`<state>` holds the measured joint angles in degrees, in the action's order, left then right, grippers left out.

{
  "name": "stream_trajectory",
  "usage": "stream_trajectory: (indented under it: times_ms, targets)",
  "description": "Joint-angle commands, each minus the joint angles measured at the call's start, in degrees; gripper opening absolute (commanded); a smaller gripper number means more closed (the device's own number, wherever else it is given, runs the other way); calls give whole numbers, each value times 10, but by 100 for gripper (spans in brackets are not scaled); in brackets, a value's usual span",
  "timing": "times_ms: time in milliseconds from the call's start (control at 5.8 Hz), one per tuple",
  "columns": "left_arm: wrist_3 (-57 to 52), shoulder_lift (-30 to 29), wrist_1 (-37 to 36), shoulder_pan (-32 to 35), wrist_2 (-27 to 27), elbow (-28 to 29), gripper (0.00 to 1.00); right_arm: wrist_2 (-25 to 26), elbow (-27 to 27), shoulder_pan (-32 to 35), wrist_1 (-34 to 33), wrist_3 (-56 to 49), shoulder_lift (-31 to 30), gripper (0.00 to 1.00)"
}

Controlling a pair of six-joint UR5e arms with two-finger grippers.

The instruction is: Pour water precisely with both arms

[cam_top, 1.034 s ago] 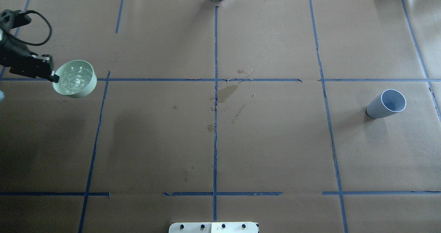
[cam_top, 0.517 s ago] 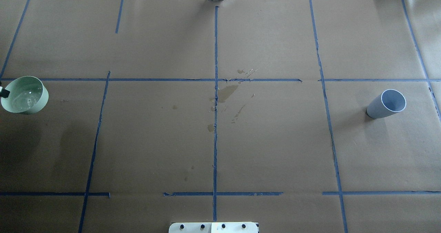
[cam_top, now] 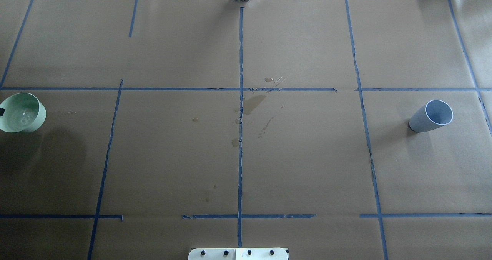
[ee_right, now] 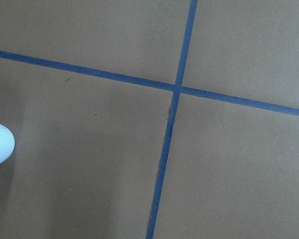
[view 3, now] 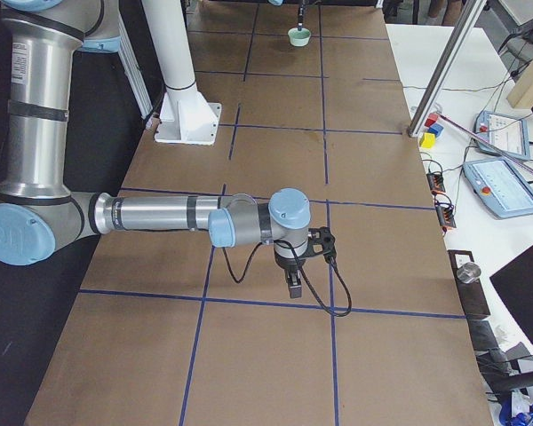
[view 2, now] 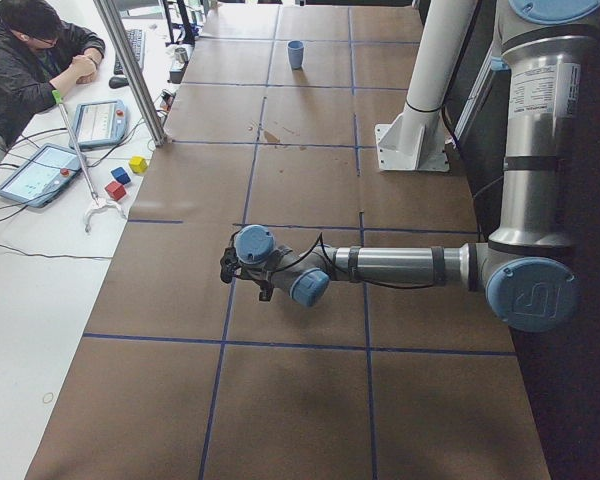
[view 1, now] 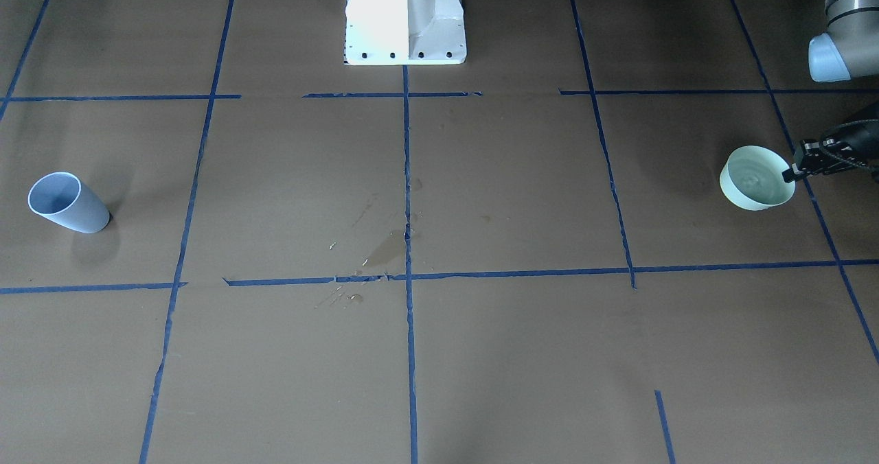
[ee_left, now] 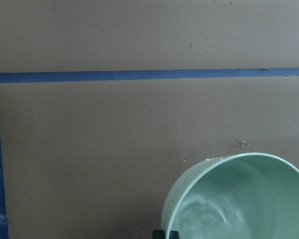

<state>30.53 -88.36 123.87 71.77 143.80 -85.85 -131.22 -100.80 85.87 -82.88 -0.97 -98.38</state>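
While left tool (view 1: 788,174) pinches bowl (view 1: 745,200) rim, water (view 1: 752,176) inside

A robotics lab: the table (cam_top: 307,40) carries brown paper (view 1: 515,354) with a blue tape grid (cam_top: 240,167), 2 control tablets (view 2: 42,172) lie on a white side desk (view 2: 30,300), and a person (view 2: 25,55) sits there.

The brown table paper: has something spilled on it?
Yes. Dark wet stains and small droplets mark the brown paper beside the central blue tape cross, where the tape looks ragged. The green bowl holding water is far off to one side.
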Motion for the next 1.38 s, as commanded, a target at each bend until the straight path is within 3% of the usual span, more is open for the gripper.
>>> stream_trajectory:
  times_ms: [0, 345, 1206]
  targets:
    - [16, -3, 10, -1, 0, 9, 0, 0, 0, -1, -1, 0, -1, 100]
    - [86, -7, 51, -16, -54, 9, 0, 0, 0, 0, -1, 0, -1, 100]
    - [129, -15, 80, -63, -55, 20, 0, 0, 1, -1, -1, -1, -3, 100]
